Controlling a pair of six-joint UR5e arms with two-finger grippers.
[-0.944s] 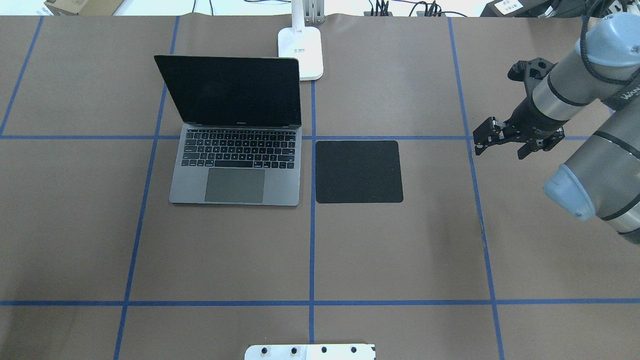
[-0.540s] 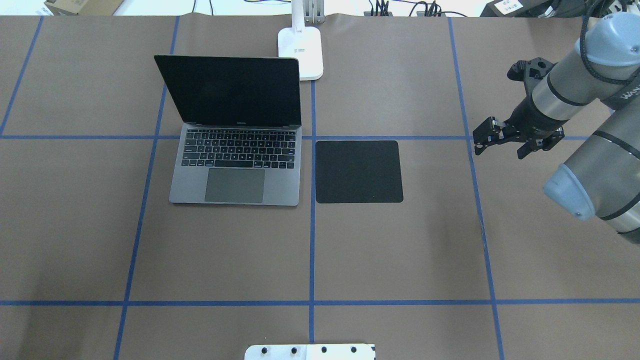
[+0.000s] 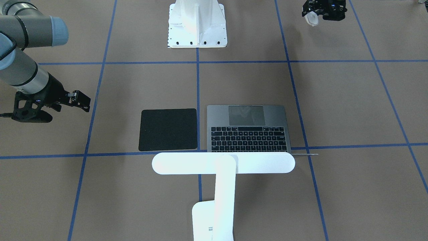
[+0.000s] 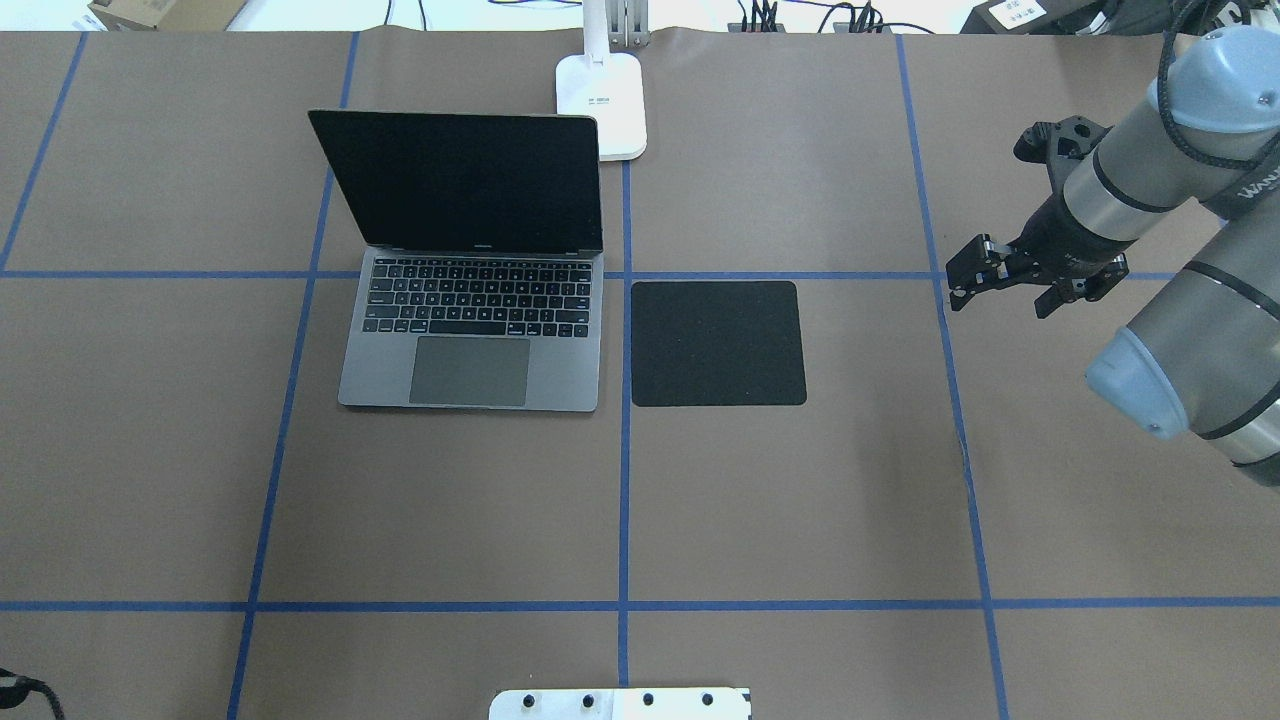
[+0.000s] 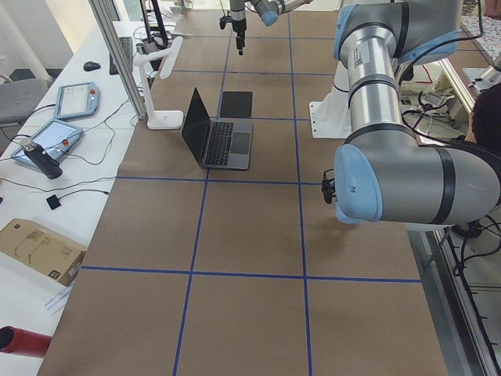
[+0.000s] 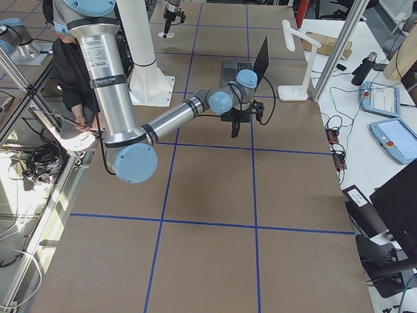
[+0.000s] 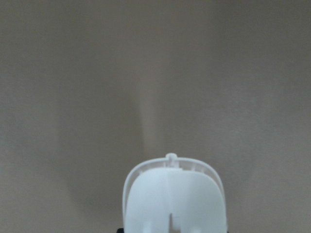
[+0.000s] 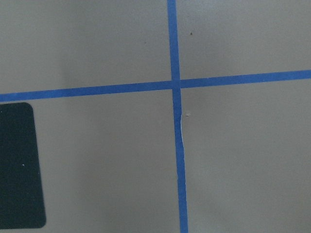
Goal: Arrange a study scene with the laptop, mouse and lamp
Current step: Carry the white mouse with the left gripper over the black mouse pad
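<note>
The laptop [image 4: 470, 330] stands open with a dark screen, left of table centre; it also shows in the front view [image 3: 247, 130]. The white lamp [image 3: 223, 163] stands behind it, its base [image 4: 600, 105] at the far edge and its bar head high above that edge. My left gripper [image 3: 316, 15] is shut on the white mouse [image 3: 311, 19], near the robot's side of the table. The left wrist view shows the mouse [image 7: 174, 196] above bare brown table. My right gripper [image 4: 958, 288] hovers right of the pad, is open and holds nothing.
A black square mouse pad [image 4: 718, 343] lies just right of the laptop; its corner shows in the right wrist view [image 8: 19, 165]. The white ribbed pedestal [image 3: 197, 23] stands at the robot's edge. Blue tape lines [image 4: 624, 500] grid the brown table.
A small black bit of the left arm has come into the bottom left corner of the overhead view. The right arm has barely moved.
</note>
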